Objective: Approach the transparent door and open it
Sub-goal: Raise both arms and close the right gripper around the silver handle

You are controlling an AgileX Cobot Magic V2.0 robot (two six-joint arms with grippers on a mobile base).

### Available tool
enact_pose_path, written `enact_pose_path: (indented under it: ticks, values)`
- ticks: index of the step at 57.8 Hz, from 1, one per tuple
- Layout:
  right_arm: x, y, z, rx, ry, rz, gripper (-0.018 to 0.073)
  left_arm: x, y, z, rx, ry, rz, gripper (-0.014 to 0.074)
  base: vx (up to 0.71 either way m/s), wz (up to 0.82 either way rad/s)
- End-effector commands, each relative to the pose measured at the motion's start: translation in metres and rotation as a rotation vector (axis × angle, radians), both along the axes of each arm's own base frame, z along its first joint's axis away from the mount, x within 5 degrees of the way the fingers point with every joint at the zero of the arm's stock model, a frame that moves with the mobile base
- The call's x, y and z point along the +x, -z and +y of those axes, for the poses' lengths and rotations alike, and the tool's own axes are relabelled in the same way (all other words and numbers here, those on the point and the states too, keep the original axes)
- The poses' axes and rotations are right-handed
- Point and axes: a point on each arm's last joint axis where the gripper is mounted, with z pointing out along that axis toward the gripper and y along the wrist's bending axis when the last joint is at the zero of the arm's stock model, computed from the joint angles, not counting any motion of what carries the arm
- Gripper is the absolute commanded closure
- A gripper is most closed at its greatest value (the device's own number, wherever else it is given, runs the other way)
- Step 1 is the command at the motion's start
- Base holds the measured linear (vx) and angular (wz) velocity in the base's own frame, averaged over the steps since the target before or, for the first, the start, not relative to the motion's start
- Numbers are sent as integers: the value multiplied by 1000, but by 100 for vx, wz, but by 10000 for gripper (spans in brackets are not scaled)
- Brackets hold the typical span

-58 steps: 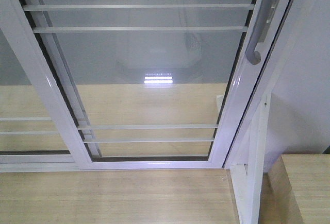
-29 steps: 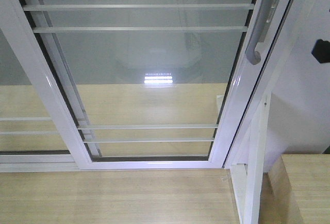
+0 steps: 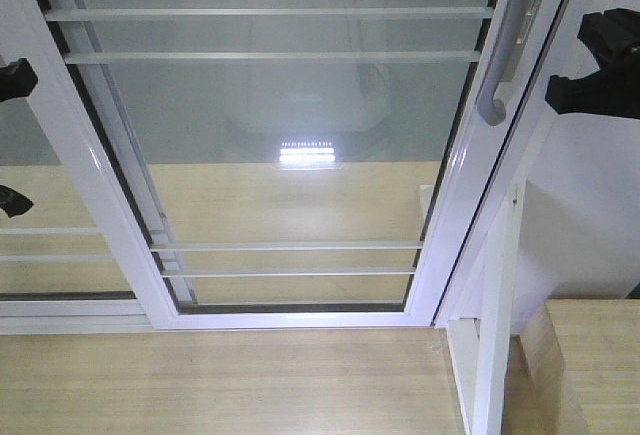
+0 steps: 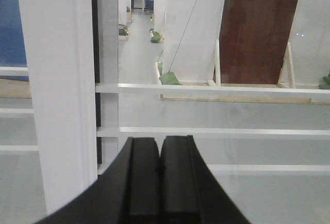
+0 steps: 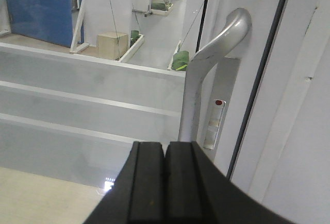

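Observation:
The transparent door (image 3: 290,135) fills the front view: clear glass with thin white bars in a glossy white frame. Its curved grey handle (image 3: 497,65) is on the right stile. My right gripper (image 3: 598,67) hangs at the right edge, a little right of the handle and apart from it. In the right wrist view the gripper (image 5: 165,145) is shut and empty, with the handle (image 5: 206,74) just ahead and above. My left gripper (image 3: 14,77) shows at the left edge. In the left wrist view it (image 4: 160,141) is shut and empty, facing the door's left stile (image 4: 56,80) and the barred glass (image 4: 232,110).
A second barred glass panel (image 3: 50,195) without a handle stands behind on the left. A bare white frame post (image 3: 497,295) and a white wall (image 3: 590,215) are on the right. A wooden block (image 3: 590,365) sits at lower right. The floor (image 3: 220,380) is light wood.
My right gripper has come in from the right edge and moved left toward the handle. My left gripper has appeared at the left edge. The door has not moved.

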Motion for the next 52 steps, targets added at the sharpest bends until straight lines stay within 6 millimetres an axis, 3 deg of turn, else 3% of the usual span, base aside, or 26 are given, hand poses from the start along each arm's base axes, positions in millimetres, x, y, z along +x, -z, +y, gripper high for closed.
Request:
enact_pose_path:
  ticks: [1, 22, 38, 52]
  values:
    - [-1, -24, 0, 7, -9, -141, 441, -1, -20, 0, -20, -3, -104, 463, 0, 0]
    - [3, -25, 1, 35, -8, -171, 134, -1, -17, -1, -18, 0, -72, 161, 0, 0]
    - [43, 2, 9, 54, -20, -202, 127, -1, -19, 0, -20, -2, -93, 146, 0, 0]
    - [87, 46, 4, 206, 99, -258, 127, -1, -19, 0, -20, -2, -92, 146, 0, 0]
